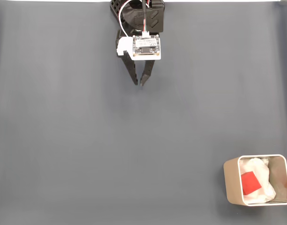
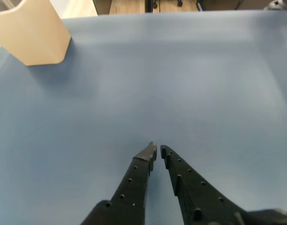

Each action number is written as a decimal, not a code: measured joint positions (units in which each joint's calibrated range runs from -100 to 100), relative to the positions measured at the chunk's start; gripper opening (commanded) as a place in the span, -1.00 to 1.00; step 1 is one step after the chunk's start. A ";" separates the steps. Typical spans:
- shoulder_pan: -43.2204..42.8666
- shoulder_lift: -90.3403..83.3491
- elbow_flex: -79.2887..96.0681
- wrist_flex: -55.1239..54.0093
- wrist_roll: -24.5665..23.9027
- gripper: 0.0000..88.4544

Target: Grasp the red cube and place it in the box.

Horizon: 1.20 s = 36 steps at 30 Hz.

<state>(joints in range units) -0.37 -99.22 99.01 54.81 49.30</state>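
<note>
The worktop (image 1: 87, 154), a broad dark grey sheet, is seen spread across the fixed view, and the same surface appears bluish in the wrist view. The arm (image 1: 139, 16) is seen at the top edge of the fixed view, near the middle, with a white camera board (image 1: 146, 46) mounted on its wrist.

The box (image 1: 231, 180) is found at the lower right corner of the fixed view, well apart from the arm; in the wrist view its beige outer wall (image 2: 33, 33) is seen at the upper left. White crumpled padding (image 1: 263, 187) is seen inside it.

The gripper (image 1: 139, 84) is pointed down the fixed view toward the bare sheet. Its fingers are brought nearly together, with only a narrow slit left between the tips in the wrist view (image 2: 158, 149), and nothing is held between them.

The red cube (image 1: 250, 183) is seen lying inside the box, on the padding, toward the left wall in the fixed view.

The placing step is judged to be done already, and the task to be essentially complete, the arm being drawn up near its base. No further grasp is called for; at most a rest pose would be settled into, or the cube would be set out again by someone for another run.
</note>
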 measured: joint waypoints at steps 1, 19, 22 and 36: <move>0.00 0.00 0.00 1.59 0.00 -1.00; 0.07 -0.78 0.00 19.41 0.44 -1.00; 0.07 -0.78 0.00 19.81 0.59 -1.00; 0.07 -0.78 0.00 20.13 0.59 -1.00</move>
<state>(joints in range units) -0.30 -100.00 99.01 74.94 49.89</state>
